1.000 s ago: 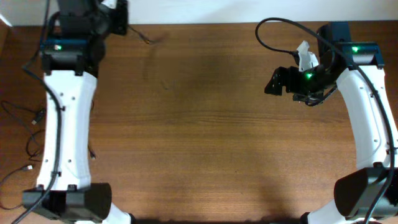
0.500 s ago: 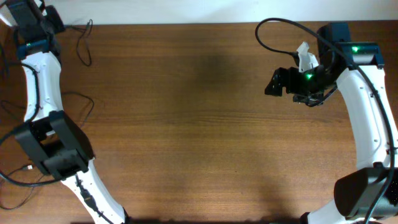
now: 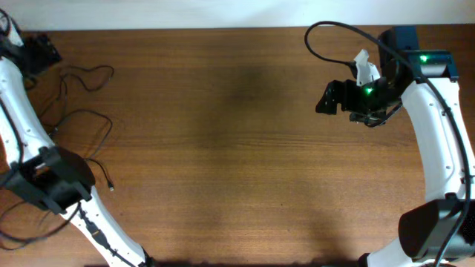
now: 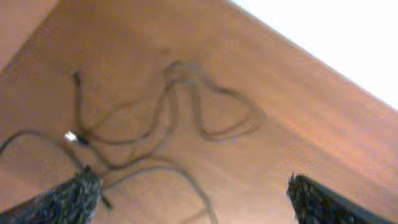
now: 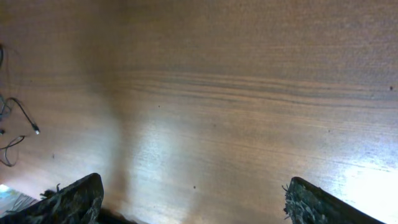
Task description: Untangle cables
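Observation:
The cables (image 3: 83, 119) are thin black cords lying in loose loops on the left part of the wooden table (image 3: 223, 148), one small plug end (image 3: 111, 187) pointing toward the middle. In the left wrist view the cables (image 4: 186, 109) spread out below me, and a silver plug (image 4: 70, 137) shows near the left finger. My left gripper (image 3: 43, 53) (image 4: 193, 202) hangs open above them at the far left corner, holding nothing; one strand runs beneath its gap. My right gripper (image 3: 326, 98) (image 5: 199, 202) stands open over bare wood at the back right.
The table's far edge meets a white wall (image 4: 336, 37). The left arm's base (image 3: 48, 182) sits at the front edge, left of the middle, with more thin cords (image 3: 22, 222) trailing beside it. A cable end (image 5: 25, 115) shows at the far left of the right wrist view.
My left arm swung from the back of the table to the far left corner. Its gripper opened and the cables dropped, now lying in loose loops. The right arm stayed still.

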Robot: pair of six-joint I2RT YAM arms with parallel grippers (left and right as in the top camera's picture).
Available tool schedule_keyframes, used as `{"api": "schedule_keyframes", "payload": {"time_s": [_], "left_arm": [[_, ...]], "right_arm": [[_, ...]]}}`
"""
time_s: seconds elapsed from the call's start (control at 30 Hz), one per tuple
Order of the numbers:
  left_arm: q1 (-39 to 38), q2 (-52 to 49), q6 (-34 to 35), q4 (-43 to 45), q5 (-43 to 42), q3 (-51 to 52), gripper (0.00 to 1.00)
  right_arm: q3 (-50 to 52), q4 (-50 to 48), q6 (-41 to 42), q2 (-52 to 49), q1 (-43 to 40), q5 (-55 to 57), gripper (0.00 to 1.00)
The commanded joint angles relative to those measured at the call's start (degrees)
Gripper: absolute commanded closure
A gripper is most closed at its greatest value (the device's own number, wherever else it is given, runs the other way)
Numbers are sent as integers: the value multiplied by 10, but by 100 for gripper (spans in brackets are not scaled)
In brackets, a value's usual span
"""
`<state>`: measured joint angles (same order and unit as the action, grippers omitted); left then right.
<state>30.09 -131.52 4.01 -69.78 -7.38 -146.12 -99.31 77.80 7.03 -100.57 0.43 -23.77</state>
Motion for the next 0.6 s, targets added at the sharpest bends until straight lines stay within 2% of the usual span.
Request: {"api": "schedule_keyframes", "payload": {"time_s": [0.0, 0.07, 0.2, 0.37, 0.57], "left_arm": [[-6, 10, -17, -117, -169, -225, 1], [-38, 27, -17, -214, -175, -335, 1], [-83, 51, -17, -269, -172, -334, 1], [-82, 51, -17, -269, -172, -334, 1], [-82, 51, -17, -269, -172, -334, 1]], "right_arm": [[-11, -1, -23, 5, 15, 5, 5], [-41, 3, -28, 51, 33, 22, 6], [-63, 80, -24, 181, 41, 93, 5], [-63, 148, -21, 313, 41, 100, 1], [-63, 158, -21, 332, 41, 125, 1]]}}
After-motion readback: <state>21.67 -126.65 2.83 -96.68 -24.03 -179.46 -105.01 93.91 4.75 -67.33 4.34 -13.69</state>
